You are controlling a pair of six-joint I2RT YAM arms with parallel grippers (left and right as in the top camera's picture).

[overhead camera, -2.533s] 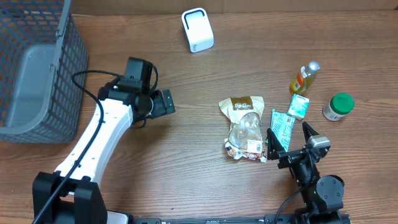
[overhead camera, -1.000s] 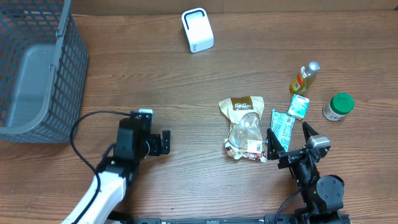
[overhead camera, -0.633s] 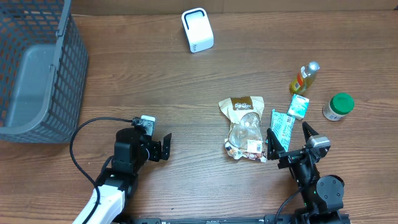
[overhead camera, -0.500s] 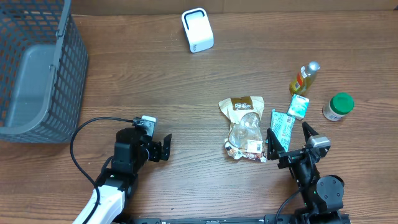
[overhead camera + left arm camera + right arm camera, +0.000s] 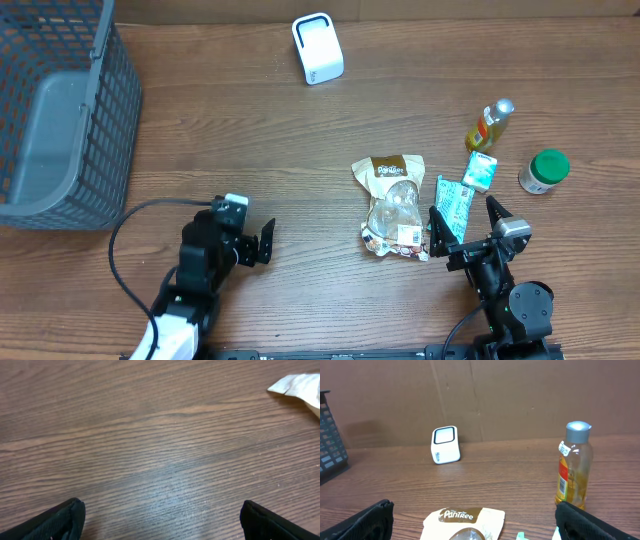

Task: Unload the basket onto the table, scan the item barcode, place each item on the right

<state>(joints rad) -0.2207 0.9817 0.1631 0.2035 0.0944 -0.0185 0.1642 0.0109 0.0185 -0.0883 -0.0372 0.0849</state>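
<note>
Lying flat right of desk centre: snack pouch (image 5: 392, 205) labelled "PaniTree". Standing near the far edge: white scanner (image 5: 318, 48). Spread wide, pinching nothing: left gripper (image 5: 262, 241), right gripper (image 5: 465, 217).

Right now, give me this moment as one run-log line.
left gripper: open, empty, over table | right gripper: open, empty, by snack bag | scanner: far side, untouched | scan: not yet done
</note>
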